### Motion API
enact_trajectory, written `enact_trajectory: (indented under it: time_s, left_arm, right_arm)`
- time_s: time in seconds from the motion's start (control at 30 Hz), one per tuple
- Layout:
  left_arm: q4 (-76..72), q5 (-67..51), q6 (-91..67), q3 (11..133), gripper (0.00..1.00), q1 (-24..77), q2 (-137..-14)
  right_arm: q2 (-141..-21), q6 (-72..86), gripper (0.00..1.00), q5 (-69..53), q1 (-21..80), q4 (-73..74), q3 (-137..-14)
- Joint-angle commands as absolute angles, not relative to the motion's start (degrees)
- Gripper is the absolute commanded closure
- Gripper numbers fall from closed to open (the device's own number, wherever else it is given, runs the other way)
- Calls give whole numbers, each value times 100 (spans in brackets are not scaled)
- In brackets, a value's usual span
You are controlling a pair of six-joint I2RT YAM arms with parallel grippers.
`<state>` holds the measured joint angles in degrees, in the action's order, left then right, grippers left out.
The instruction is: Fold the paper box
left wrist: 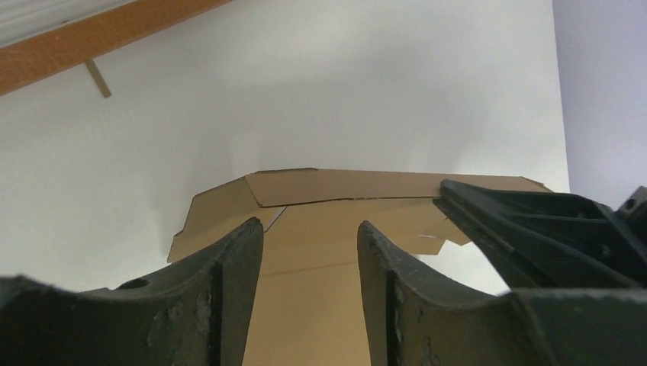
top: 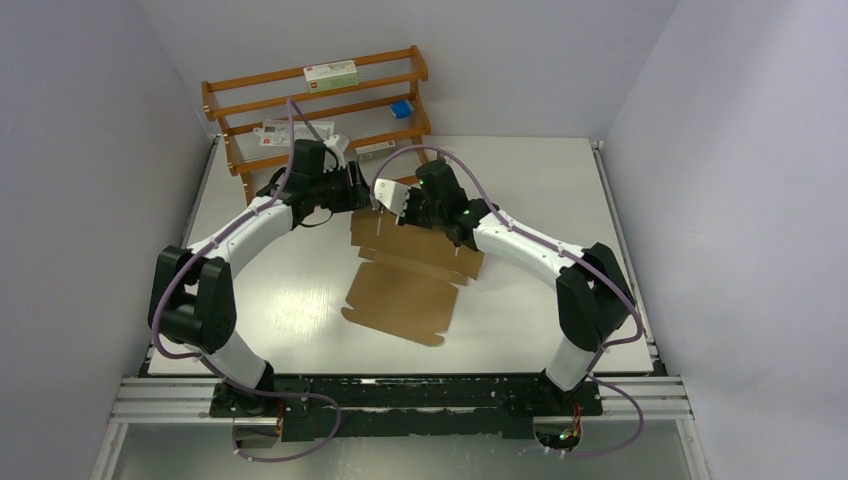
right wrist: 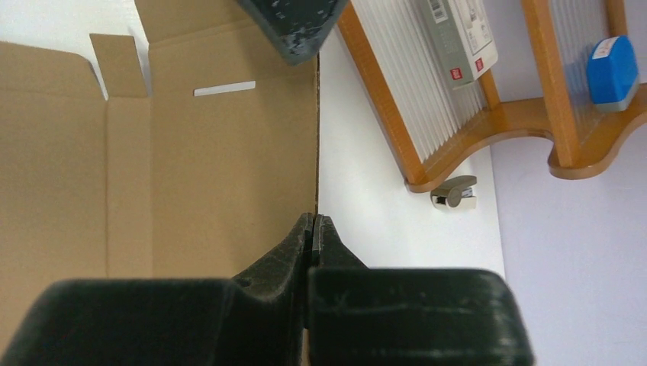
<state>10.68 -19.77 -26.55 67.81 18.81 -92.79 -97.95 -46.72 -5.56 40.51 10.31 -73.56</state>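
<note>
Left wrist view: left gripper is seen half spread, nothing clamped, above the paper box, which is laid on the table, far end tilted up; right gripper is pinched fully closed at its edge.

Behind paper box, the rack.

White table, paper box on it, wooden rack at back
</note>
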Motion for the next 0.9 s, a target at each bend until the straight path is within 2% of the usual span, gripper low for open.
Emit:
enact_trajectory:
  time_s: [0.0, 0.2, 0.3, 0.5, 0.73, 0.87]
  left_arm:
    - [1283, -2044, -2408, 6835, 45, 1880, -9324]
    - [1374, -1432, -1539, 7013, 38, 1859, -9158]
    - [1217, -1637, -1461, 6995, 35, 1751, -9120]
    - [74, -3000, -2842, 6438, 32, 1258, -9092]
    - [-711, -3532, -4312, 6309, 31, 1231, -9294]
    - [-745, -3552, -4603, 6237, 31, 1233, -9347]
  right_arm:
    - [-9534, -4665, 100, -558, 4071, 759, -7348]
    - [-9574, -4728, 100, -586, 4063, 816, -7356]
    - [-9571, -4761, 100, -605, 4069, 801, -7344]
    - [-9589, -4780, 100, -615, 4078, 843, -7420]
    - [-9612, -4761, 100, -623, 4078, 794, -7418]
    - [-9615, -4765, 100, -624, 4078, 783, -7409]
